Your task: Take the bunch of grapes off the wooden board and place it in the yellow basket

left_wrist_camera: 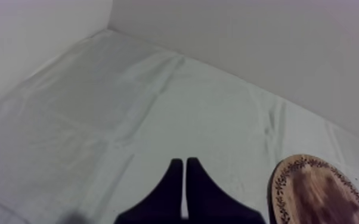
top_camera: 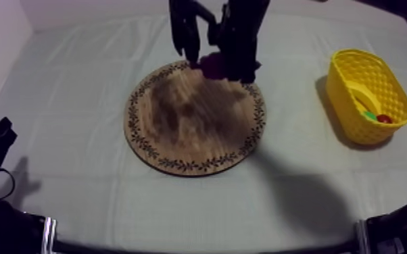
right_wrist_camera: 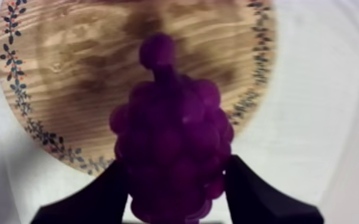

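The grapes [right_wrist_camera: 170, 143] sit between the two black fingers [right_wrist_camera: 98, 199] of the right gripper [right_wrist_camera: 176, 165]. The fingers are closed round the bunch, one on each side. The bottom of the bunch is cut off, but it hangs clear above the board [right_wrist_camera: 86, 71]. From the top, the arm hides most of the bunch at the board's far edge. There is one bunch, one board and one basket [top_camera: 355, 128], which stands near the right edge of the table [top_camera: 78, 81]. In the basket lie a small red fruit [top_camera: 384, 119] and a green thing [top_camera: 369, 115], too small to name. The left gripper [left_wrist_camera: 185, 170] is near the table's front left corner, its fingers pressed together with nothing in them. The cloth [left_wrist_camera: 98, 119] is grey-white with folds, and a pale wall [left_wrist_camera: 247, 36] stands behind.
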{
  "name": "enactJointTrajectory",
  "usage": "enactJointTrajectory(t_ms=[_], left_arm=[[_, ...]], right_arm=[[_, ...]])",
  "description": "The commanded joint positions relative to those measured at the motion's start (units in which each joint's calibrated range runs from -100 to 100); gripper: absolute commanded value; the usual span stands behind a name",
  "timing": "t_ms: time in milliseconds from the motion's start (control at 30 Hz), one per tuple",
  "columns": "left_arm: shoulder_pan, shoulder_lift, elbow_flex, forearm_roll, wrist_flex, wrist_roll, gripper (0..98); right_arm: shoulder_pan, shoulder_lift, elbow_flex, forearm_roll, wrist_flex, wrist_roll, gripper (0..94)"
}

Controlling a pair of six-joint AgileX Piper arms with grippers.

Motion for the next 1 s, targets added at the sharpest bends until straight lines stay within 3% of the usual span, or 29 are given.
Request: enactJointTrajectory(t_ms=[0, 333, 633, 967], left_arm=[[0.0, 0.0, 0.0, 0.01, 0.0, 0.0, 0.0], [0.0, 0.0, 0.0, 0.01, 0.0, 0.0, 0.0], [0.0, 0.0, 0.0, 0.01, 0.0, 0.0, 0.0], [0.0, 0.0, 0.0, 0.01, 0.0, 0.0, 0.0]], right_arm=[[0.1, -2.6, -1.6, -0.1, 0.7, 0.4, 32.9], [1.1, -10.4, -5.0, 0.2, 5.1, 0.9, 32.9], [3.4, -17.4, 4.1, 0.8, 6.5, -3.8, 33.2], [11.6, -24.9, 11.6, 2.3, 10.0, -9.3, 35.2]])
